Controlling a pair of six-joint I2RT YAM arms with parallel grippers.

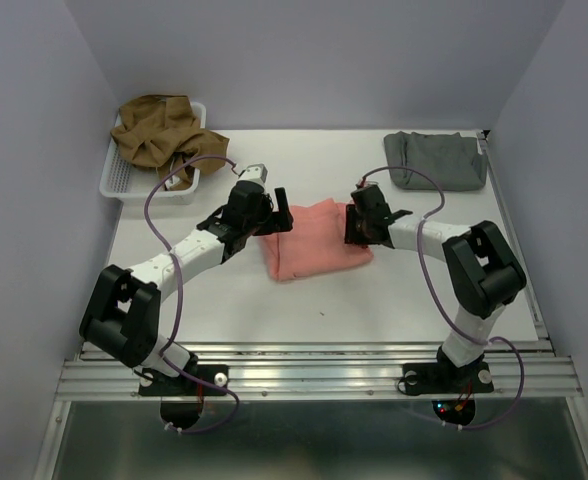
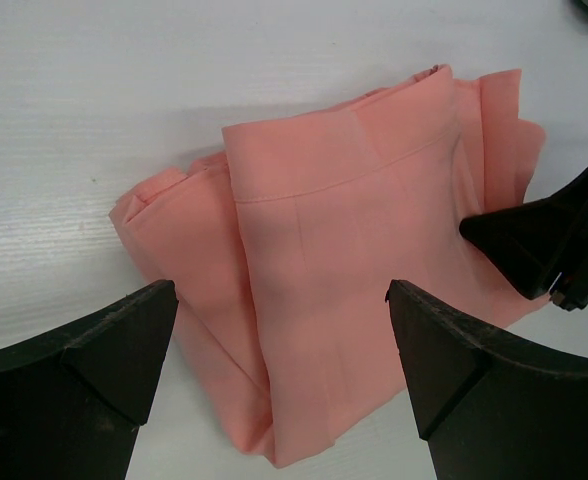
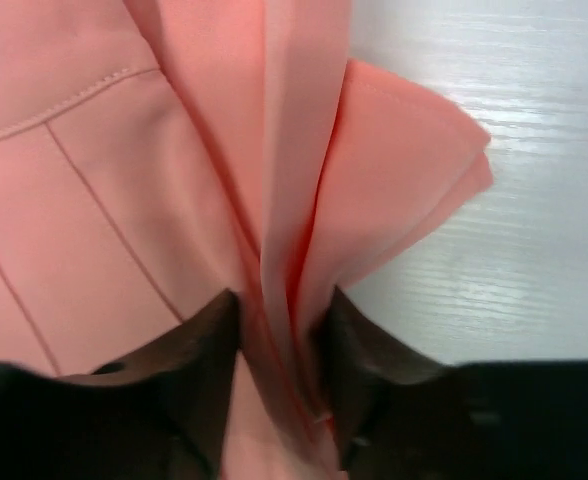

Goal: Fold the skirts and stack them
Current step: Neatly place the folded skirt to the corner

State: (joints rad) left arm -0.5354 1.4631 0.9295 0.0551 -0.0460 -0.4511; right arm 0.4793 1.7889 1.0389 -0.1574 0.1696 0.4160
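One grey skirt (image 1: 436, 160), one olive-brown skirt (image 1: 159, 130), one salmon-pink skirt (image 1: 314, 238).

salmon-pink skirt (image 2: 354, 250) — smooth matt cloth | table (image 2: 124, 100) — white, faintly grained, matt | basket (image 1: 122, 180) — white plastic mesh

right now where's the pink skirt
In the top view the pink skirt lies folded mid-table, between the open left gripper at its left edge and the right gripper pinching its right edge; the grey skirt lies far right.
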